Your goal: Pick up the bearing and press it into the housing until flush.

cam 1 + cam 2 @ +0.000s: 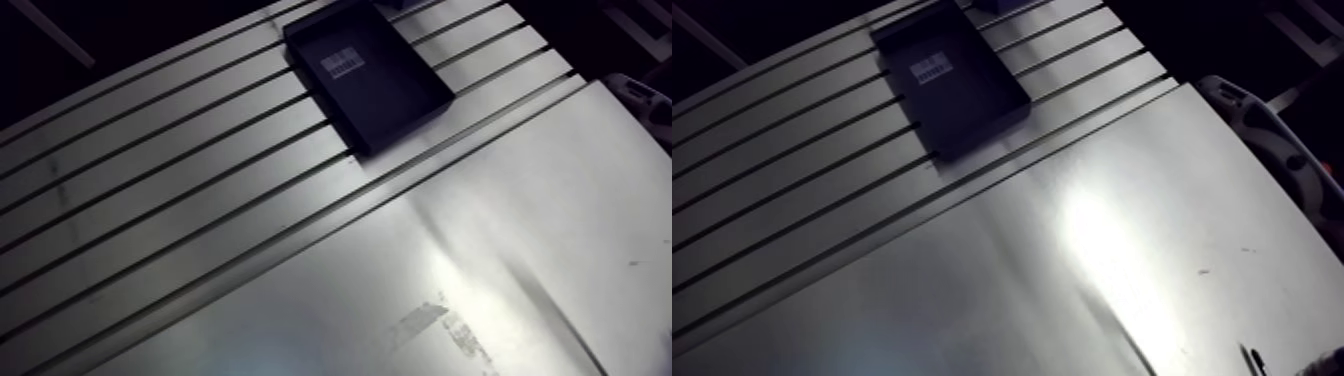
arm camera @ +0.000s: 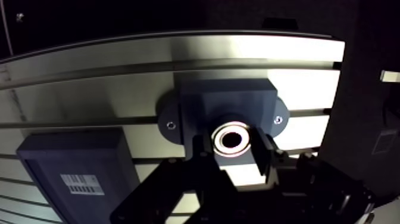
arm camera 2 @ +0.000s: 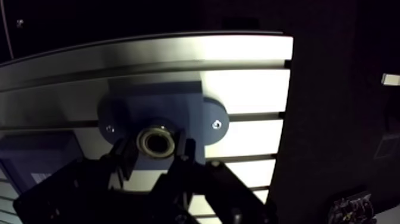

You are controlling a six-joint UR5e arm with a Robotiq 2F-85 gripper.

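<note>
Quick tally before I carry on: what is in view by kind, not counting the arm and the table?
bearing: 1
housing: 1
housing screws: 2
black tray: 1
Total: 5

The tabletop (image 1: pixel 200 200) is bare metal with a brushed, satin finish. Its slotted part shows fine streaks, and the flat sheet (image 1: pixel 540 190) beside it is smoother, throws a bright glare and carries dull scuffs. The tray (image 1: pixel 385 95) looks like matt black plastic and has a white paper label (image 1: pixel 342 64) stuck on it. The housing (image 2: pixel 226 101) is a dark, matt, plastic-looking block with two small shiny metal screws (image 2: pixel 171 125). The bearing (image 2: pixel 232 138) is polished metal, glossy and bright at its rim. The hand (image 2: pixel 233 150) is matt black, and its fingers (image 2: pixel 263 158) are knobbly and uneven.
</note>
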